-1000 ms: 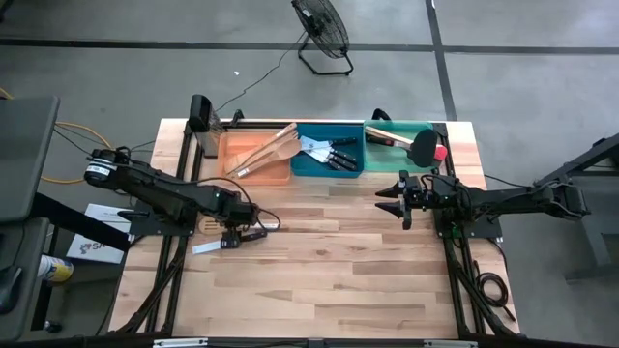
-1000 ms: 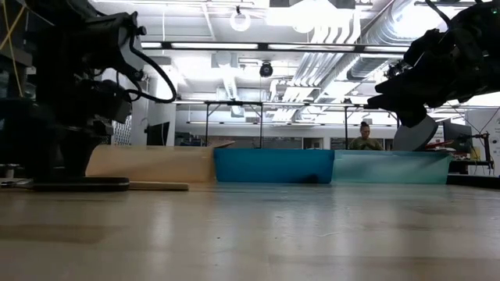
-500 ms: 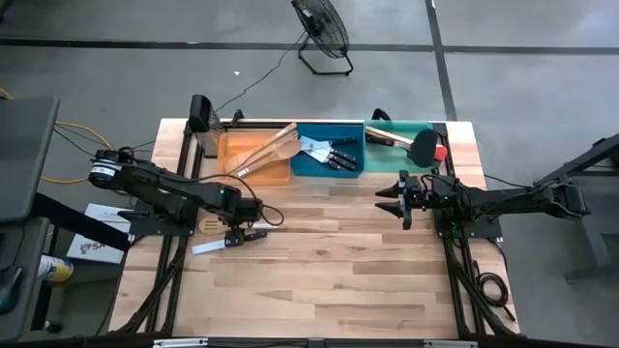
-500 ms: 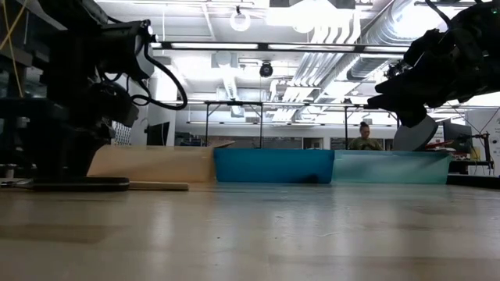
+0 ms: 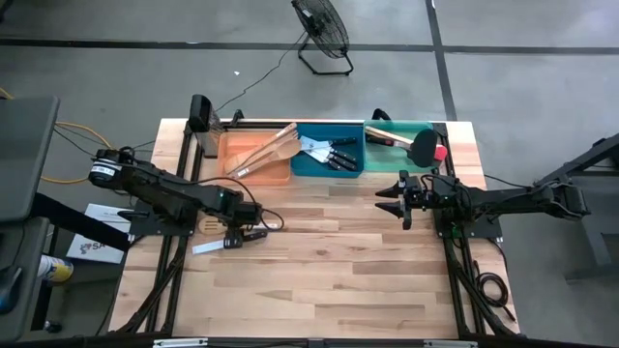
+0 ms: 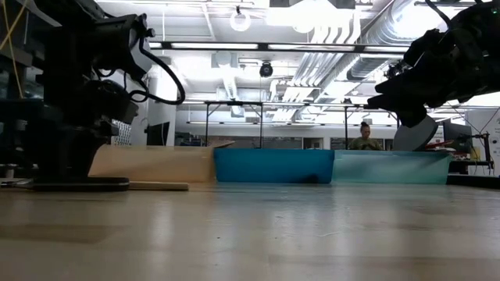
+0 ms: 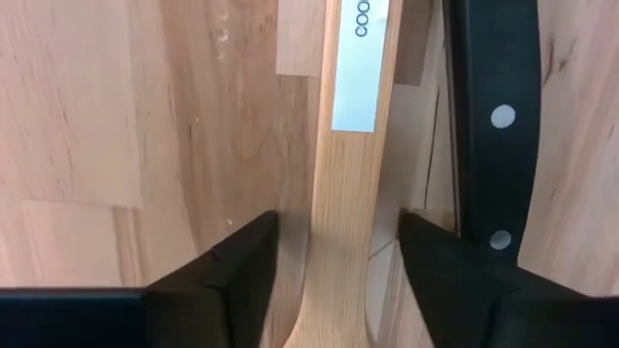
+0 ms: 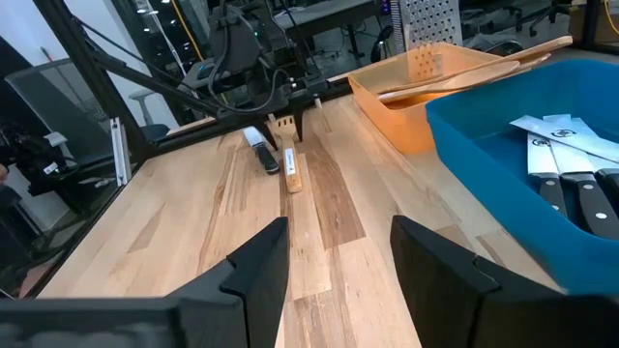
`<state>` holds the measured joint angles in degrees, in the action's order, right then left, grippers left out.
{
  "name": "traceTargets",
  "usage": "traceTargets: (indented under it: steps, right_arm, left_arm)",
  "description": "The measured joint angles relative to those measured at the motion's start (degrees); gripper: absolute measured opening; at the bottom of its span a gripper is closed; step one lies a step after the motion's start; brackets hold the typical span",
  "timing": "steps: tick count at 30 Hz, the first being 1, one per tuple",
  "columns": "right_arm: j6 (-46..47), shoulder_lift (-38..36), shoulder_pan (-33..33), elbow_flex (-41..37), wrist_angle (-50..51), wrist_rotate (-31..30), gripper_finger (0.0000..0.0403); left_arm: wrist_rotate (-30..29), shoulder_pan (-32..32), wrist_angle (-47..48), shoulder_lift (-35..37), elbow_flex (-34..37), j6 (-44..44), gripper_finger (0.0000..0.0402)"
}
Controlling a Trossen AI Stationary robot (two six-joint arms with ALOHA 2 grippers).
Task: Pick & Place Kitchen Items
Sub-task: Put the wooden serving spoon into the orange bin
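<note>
The left tool [image 5: 235,235] is down at the tabletop [image 5: 329,280] on its left side, its two fingers [image 7: 242,266] set astride the pale handle of a wooden utensil [image 7: 350,193] that lies flat on the boards. The fingers stand apart, with a sliver of bare wood showing on either side of the handle, so they bracket it without clamping it. A white label sits on the handle farther along. Just beside it, on the other side of one finger, lies a black-handled knife [image 7: 491,126] with steel rivets, roughly parallel to the wooden handle; from above its blade shows as a pale strip pointing toward the left edge of the tabletop.

The right tool [image 5: 396,198] hangs above the tabletop in front of the green bin, holding nothing, its fingers [image 8: 253,266] parted.

Along the far edge three bins stand side by side. The orange bin [image 5: 253,174] holds several wooden spoons and spatulas [image 5: 266,152], leaning over its rim toward the blue bin. The blue bin holds black-handled knives [image 5: 324,150]. The green bin [image 5: 397,127] holds a wooden-handled turner with a black head [image 5: 422,147], and a bit of red shows next to it.

A person [image 6: 364,139] sits far back in the room behind the bins.
</note>
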<state>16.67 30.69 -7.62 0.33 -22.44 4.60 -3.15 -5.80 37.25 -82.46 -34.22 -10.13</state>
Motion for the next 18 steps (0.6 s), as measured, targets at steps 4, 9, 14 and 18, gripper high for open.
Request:
traceTargets:
  steps: [4, 9, 14, 18]
  right_arm:
    - [0.0, 0.0, 0.0, 0.0, 0.0, 0.0, 0.0174]
    - [0.0, 0.0, 0.0, 0.0, 0.0, 0.0, 0.0174]
    - [0.0, 0.0, 0.0, 0.0, 0.0, 0.0, 0.0174]
    - [0.0, 0.0, 0.0, 0.0, 0.0, 0.0, 0.0174]
  left_arm:
    - [-0.2, 0.0, -0.4, -0.1, 0.0, -0.1, 0.0162]
    - [-0.3, 0.0, -0.7, -0.7, 0.0, -0.2, 0.0108]
    - [-0.4, 0.0, -1.1, -0.7, 0.0, -0.5, 0.0070]
    - [-1.0, -0.8, -1.1, -0.7, 0.0, -0.9, 0.0070]
